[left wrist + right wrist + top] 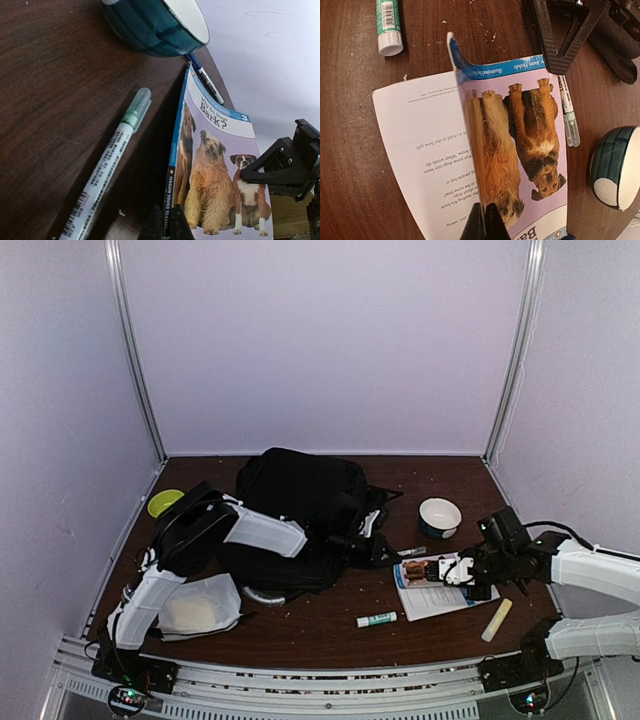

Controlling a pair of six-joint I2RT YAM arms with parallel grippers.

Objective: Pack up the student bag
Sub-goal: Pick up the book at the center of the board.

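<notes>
The black student bag [300, 495] lies at the middle back of the table, and the left arm reaches across it. A thin dog picture book [440, 595] lies right of it. My left gripper [166, 216] is shut on the book's spine at its lower end; it also shows in the top view [397, 558]. My right gripper [485, 216] is shut on the free edge of the book's cover [520, 130], which is lifted off the first page [425, 140]. The right gripper also shows in the top view [447, 571].
A teal and white bowl [439, 517] stands behind the book. A white marker [107, 165] lies along the spine, and a blue pen [207, 82] lies by the bowl. A glue stick [377, 619], a pale stick [497, 620], a white pouch [200, 608] and a green item [163, 502] lie around.
</notes>
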